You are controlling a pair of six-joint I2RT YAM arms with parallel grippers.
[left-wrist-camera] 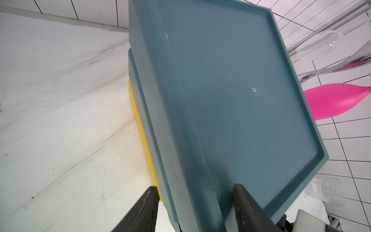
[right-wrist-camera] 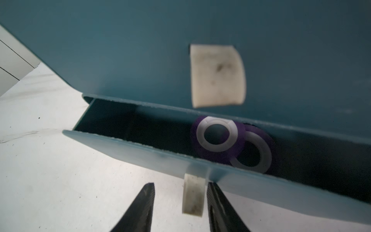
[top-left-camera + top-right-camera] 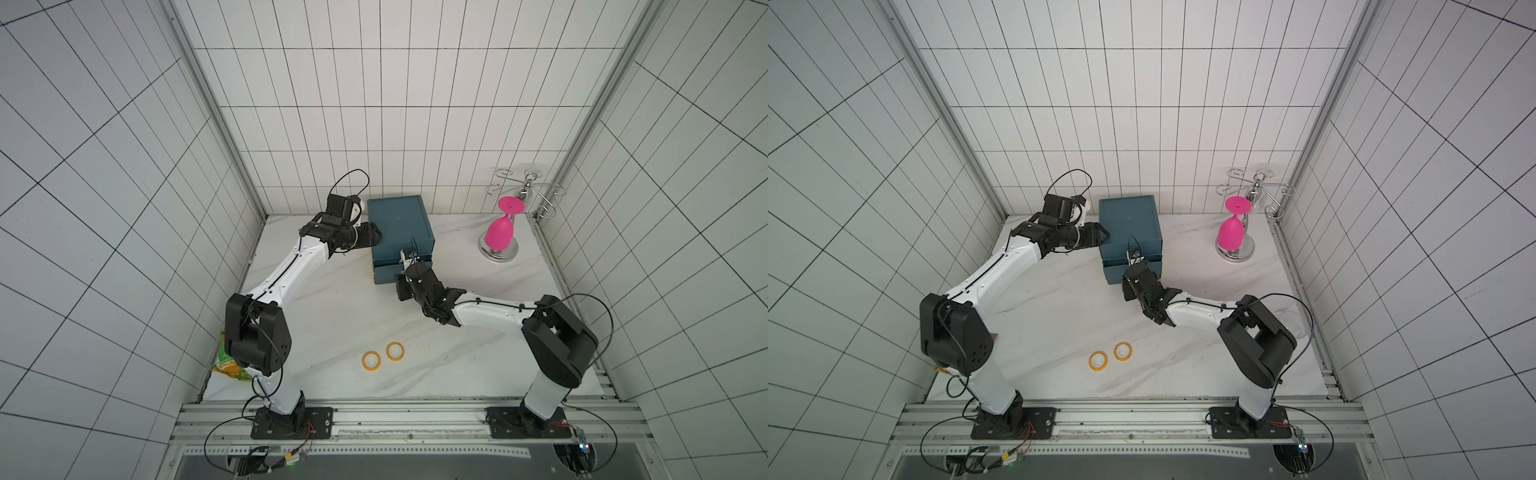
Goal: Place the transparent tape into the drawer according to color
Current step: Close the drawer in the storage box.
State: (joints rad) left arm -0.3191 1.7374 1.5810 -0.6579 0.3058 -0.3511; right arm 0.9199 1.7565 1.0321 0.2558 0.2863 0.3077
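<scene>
— Right claw (image 2: 180,183) first: what has it got?
— Nothing pinched. Its jaws stand parted around the white handle (image 2: 193,194) of a drawer (image 2: 140,148) pulled partly out of the blue cabinet (image 3: 397,220). One finger (image 2: 218,204) sits right against the handle; the other stands clear of it.
— And the tape?
— Inside that drawer lies a purple tape ring (image 2: 233,140), overlapping a second purple ring (image 2: 266,154). The view is blurred, but both pale cores show.
— Anything outside?
— In both top views an orange-yellow tape ring (image 3: 365,360) and another orange-yellow ring (image 3: 389,351) lie flat on the marble table (image 3: 332,299). They are just beside each other, near the front between the two arm bases, well apart from the cabinet.
— Left claw?
— Left claw (image 1: 195,186) straddles the cabinet's upper side edge, one finger over the top panel and one by the side wall. Whether it squeezes or merely rests there, I cannot tell.
</scene>
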